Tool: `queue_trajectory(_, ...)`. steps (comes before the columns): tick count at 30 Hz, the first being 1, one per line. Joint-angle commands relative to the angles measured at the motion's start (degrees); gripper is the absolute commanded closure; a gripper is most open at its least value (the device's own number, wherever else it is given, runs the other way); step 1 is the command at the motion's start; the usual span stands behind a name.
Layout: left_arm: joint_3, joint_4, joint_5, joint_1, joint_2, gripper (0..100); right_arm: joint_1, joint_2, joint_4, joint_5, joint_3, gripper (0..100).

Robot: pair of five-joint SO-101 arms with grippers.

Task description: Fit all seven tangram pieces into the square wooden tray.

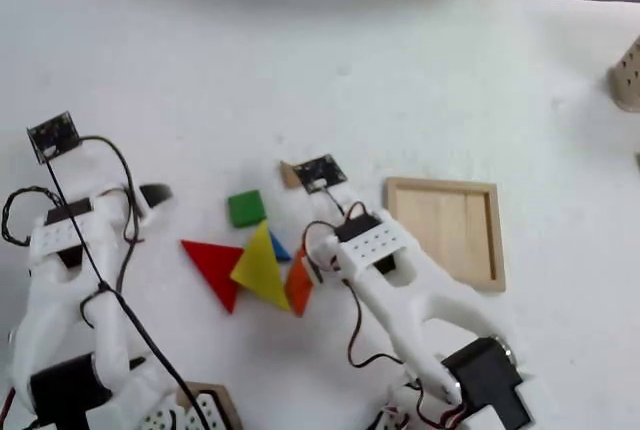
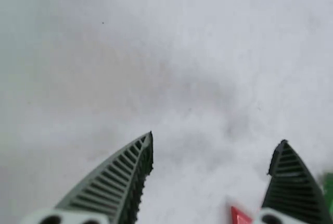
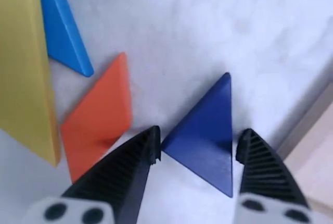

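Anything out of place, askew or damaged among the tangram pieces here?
Nothing stands out: the yellow triangle, orange piece and dark blue triangle lie loose on the table beside the wooden tray, with no visible damage.

Right gripper (image 3: 200, 143), fingers spread, straddled a dark blue triangle (image 3: 205, 130). An orange piece (image 3: 99, 122) lay just beside, a light blue triangle (image 3: 60, 26) and a yellow piece (image 3: 23, 62) beyond it.

The high view looks steeply down over the white counter (image 1: 420, 80) from above; each wrist view peers close at it; the right one shares the flat yellow triangle (image 3: 23, 67) with the high view.
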Motion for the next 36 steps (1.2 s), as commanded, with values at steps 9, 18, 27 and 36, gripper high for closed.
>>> queue_trajectory(9,-0.26,-1.23,-0.62,1.01,-2.77,65,0.75,-0.13,0.48,-0.35,-2.37,89.0)
queue_trajectory(18,-0.35,-1.41,-0.70,1.01,-2.77,65,0.92,-0.40,10.86,2.81,-10.20,89.0)
queue_trajectory(27,-0.35,-1.41,-0.70,0.92,-2.77,65,14.11,-0.40,22.37,3.34,-23.74,89.0)
queue_trajectory(36,-0.26,-1.41,-0.70,0.92,-2.77,65,27.82,0.22,15.16,0.44,-22.42,88.6)
